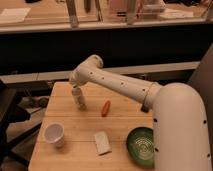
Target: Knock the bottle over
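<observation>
**Directly beneath the end effector, the bottle stands nearly upright**

At the far left of the light wooden slatted counter [125,127], the small slim pale grey-white plastic bottle [78,98] stands on its base, its long axis close to vertical with a slight lean. The end effector [75,86] of the white, dotted robot arm [117,86] sits right at the bottle's whitish cap, coming down from above and slightly behind it; whether it touches the cap cannot be made out. Its fingers are drawn together, most likely with something thin held between them.

The move turns on that relation: the bottle lies straight below the end effector, so a sideways sweep across the cap, high on the tall axis, would likely tip it with little force. A push low on the body might only slide it.

Nearest it to the right, a little apart, lies an orange-red carrot-shaped object [105,108]. A white paper cup [54,135] stands nearer the front left, a pale rectangular sponge-like block [102,142] lies at the front centre, and a green bowl [142,146] sits front right.
</observation>
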`<action>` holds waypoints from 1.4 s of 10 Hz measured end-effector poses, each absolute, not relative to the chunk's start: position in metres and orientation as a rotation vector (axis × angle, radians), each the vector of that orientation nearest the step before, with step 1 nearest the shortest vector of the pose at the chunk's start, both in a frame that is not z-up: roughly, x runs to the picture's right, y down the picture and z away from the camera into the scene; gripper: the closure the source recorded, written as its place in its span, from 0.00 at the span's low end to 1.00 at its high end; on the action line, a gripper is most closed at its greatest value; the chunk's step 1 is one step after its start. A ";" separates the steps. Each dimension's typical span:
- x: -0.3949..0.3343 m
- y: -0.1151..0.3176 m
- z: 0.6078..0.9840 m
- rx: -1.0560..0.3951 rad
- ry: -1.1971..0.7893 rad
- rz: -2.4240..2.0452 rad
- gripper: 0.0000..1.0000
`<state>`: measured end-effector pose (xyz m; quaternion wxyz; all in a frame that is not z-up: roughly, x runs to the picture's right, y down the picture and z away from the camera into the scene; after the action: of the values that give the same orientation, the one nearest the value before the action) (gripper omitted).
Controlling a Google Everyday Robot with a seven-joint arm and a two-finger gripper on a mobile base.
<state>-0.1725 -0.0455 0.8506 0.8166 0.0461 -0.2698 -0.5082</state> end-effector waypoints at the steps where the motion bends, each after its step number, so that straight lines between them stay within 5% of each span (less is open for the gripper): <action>1: -0.173 -0.045 0.850 0.102 -0.582 -1.086 0.98; 14: -0.178 -0.039 0.847 0.128 -0.671 -1.110 0.98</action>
<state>-0.1782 -0.0388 0.8473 0.7950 0.0596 -0.3123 -0.5166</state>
